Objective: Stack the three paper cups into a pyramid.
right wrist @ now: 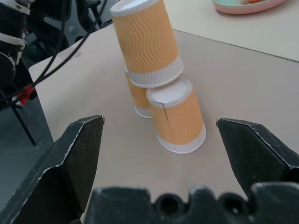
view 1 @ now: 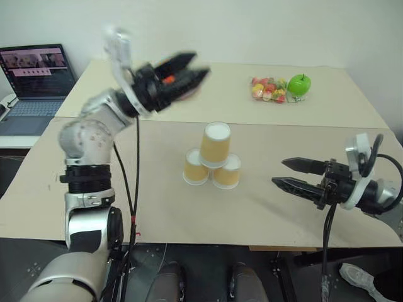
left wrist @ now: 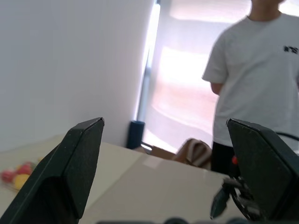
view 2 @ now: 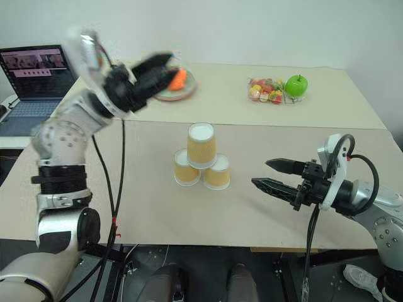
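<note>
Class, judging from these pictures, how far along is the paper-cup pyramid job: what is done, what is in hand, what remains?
Done: three tan-orange tapered paper cups stand upside down as a pyramid on the beige table, two below, one on top. In hand: nothing; the left pincer is open and raised above the table's far side, and the right pincer is open beside the stack, clear of it. Left: apparently nothing, beyond pulling the arms away.

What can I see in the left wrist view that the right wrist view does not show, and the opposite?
Left wrist view: a person in a white T-shirt standing beyond the table, and a bright window behind. Right wrist view: the three tan-orange paper cups stacked upside down as a pyramid, two below and one on top, plus the edge of a pink plate. Both share the beige tabletop and a pair of open black tool fingers in front.
</note>
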You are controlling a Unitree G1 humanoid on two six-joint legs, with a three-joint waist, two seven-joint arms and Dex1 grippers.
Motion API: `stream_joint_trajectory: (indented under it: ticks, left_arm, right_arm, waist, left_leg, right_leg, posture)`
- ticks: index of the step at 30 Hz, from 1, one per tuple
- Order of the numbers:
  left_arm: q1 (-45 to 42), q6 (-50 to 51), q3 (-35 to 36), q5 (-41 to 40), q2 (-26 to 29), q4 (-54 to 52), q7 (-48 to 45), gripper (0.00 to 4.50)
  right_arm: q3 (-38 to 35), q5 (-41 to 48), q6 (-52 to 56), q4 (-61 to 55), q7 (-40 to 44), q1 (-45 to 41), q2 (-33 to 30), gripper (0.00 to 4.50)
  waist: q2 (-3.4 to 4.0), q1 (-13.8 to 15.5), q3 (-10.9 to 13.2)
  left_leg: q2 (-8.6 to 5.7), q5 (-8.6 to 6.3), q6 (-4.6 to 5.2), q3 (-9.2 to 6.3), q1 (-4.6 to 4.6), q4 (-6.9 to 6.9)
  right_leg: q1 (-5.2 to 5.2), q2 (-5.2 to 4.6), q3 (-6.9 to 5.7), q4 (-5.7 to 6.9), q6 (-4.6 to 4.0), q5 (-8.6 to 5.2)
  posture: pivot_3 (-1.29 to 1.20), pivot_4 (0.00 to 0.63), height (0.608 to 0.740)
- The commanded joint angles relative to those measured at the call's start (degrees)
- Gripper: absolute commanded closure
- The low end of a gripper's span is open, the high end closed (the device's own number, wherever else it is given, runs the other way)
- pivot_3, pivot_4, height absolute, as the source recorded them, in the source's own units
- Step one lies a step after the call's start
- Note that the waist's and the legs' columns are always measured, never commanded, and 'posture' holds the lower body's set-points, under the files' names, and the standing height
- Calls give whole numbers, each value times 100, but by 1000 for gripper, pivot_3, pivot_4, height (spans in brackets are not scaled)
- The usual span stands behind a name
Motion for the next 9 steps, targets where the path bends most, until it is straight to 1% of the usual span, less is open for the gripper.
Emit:
stream_joint_trajectory:
  ticks: [1, 3, 4, 9]
  left_arm:
    - [583, -6, 403, -5, -27, -365, 950, 26]
    - [1160, -170, 451, 247, 28, -604, 1275, 26]
    - [1397, -152, 545, 211, 54, -722, 1403, 26]
    - [2117, -298, 863, 209, 23, -963, 1991, 26]
  right_arm:
    - [-211, -507, -538, 230, -382, -55, 137, 0]
    - [-291, -880, -819, 545, -789, -123, 318, 0]
    - [-337, -1043, -957, 705, -1011, -183, 433, 0]
    - [-467, -1741, -1549, 1351, -1967, -432, 909, 0]
  waist:
    - [0, 0, 0]
    - [0, -3, 0]
    - [-2, -4, 0]
    - [-5, 3, 2]
  left_leg:
    - [0, 0, 0, 2, 14, -1]
    - [0, 2, -3, 3, 17, -1]
    - [-1, 2, -3, 4, 17, 1]
    - [-1, 7, -12, 5, 10, -1]
  right_leg:
    - [10, -1, 5, 2, 0, 0]
    - [15, 0, 4, 1, 0, 0]
    - [15, 0, 5, 6, 0, 0]
    - [2, 0, 5, 10, 0, 0]
  posture:
    - [0, 150, 673]
    - [0, 150, 673]
    - [0, 150, 673]
    - [0, 150, 673]
